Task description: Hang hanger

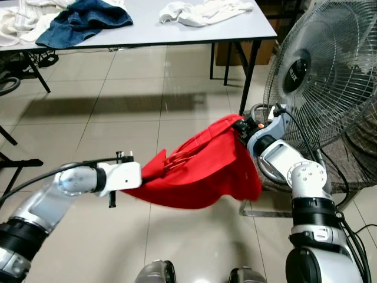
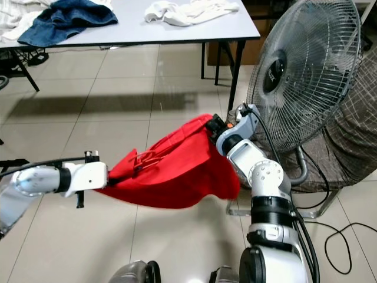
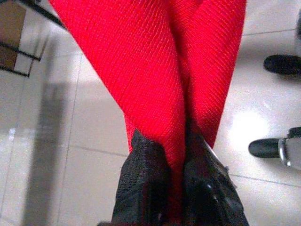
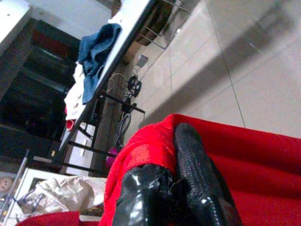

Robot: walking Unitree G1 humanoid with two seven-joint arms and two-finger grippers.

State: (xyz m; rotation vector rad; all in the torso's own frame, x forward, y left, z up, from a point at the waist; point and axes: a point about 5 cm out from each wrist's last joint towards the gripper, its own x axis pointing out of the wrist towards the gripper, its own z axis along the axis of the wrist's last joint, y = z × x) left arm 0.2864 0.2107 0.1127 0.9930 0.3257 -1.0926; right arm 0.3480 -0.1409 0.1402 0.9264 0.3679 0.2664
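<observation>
A red garment point(image 1: 200, 171) hangs stretched between my two grippers above the tiled floor. My left gripper point(image 3: 174, 141) is shut on its left corner, with the cloth pinched between the black fingers point(image 3: 143, 174). My right gripper point(image 1: 241, 126) is shut on the garment's upper right edge, close to the fan; the right wrist view shows red cloth point(image 4: 263, 179) bunched around its fingers point(image 4: 193, 160). Red folds or straps point(image 1: 177, 158) lie near the garment's top edge; whether a hanger is among them I cannot tell.
A large standing fan point(image 1: 330, 76) rises close on the right, with its base and cables on the floor. At the back, a grey table point(image 1: 153, 26) carries a blue garment point(image 1: 82, 20) and white cloths point(image 1: 200, 10). Black frame legs point(image 1: 12, 159) stand at the left.
</observation>
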